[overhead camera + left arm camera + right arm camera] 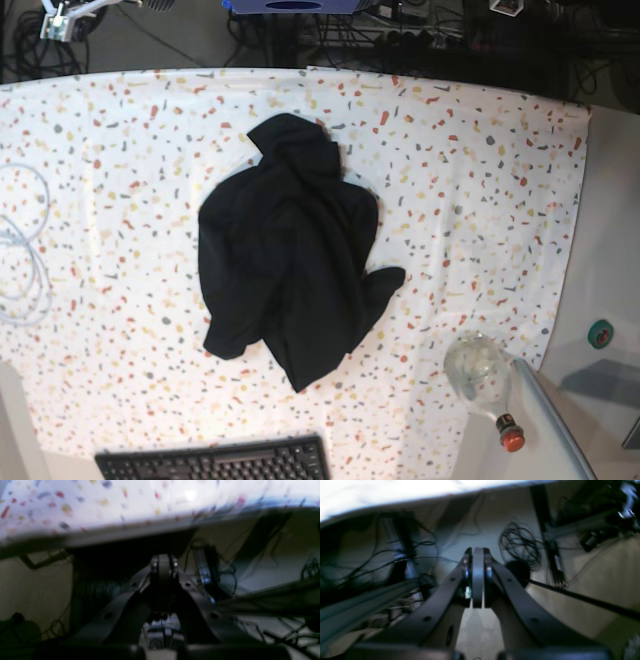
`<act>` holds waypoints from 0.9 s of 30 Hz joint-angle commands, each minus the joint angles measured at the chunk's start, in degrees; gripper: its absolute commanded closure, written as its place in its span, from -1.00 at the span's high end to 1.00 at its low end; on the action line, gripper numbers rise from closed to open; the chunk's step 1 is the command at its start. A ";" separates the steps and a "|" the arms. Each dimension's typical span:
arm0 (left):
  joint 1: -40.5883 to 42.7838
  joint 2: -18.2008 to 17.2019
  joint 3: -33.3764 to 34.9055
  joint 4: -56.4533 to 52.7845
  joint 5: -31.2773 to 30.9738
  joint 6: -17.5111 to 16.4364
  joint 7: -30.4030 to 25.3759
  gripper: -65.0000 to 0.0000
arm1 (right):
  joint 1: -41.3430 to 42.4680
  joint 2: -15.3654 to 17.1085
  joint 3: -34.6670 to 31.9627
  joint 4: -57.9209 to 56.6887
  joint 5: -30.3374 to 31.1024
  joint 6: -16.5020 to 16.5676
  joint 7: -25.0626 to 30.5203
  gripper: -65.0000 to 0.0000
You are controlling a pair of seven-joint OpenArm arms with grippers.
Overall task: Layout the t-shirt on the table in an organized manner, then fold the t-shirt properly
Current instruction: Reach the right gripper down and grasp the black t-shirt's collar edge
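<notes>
The black t-shirt (290, 255) lies crumpled mid-counter (480, 180), its long axis running near to far. Both claws, left (163, 565) and right (478, 577), are clenched empty beyond the counter edge; neither is clearly nearer.

blurred table (100, 510) edge in the left wrist view; keyboard (215, 462) cut off by the base view's bottom edge

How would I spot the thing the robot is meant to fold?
Look at the speckled white table. Near its middle lies the t-shirt, a crumpled black heap of cloth. The black keyboard at the near edge is flat, rigid and covered in keys.
</notes>
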State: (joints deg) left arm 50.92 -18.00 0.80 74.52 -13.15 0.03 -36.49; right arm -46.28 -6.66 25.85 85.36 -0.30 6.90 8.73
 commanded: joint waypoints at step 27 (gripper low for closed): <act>4.07 -2.79 -7.35 18.27 -6.68 0.19 2.95 0.26 | 18.55 1.16 -37.58 20.09 3.15 -2.98 -26.18 -0.11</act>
State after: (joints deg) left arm 54.15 -20.32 -6.09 91.85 -19.90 0.01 -31.92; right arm -27.94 -5.15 -11.53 104.29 2.81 3.27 -19.14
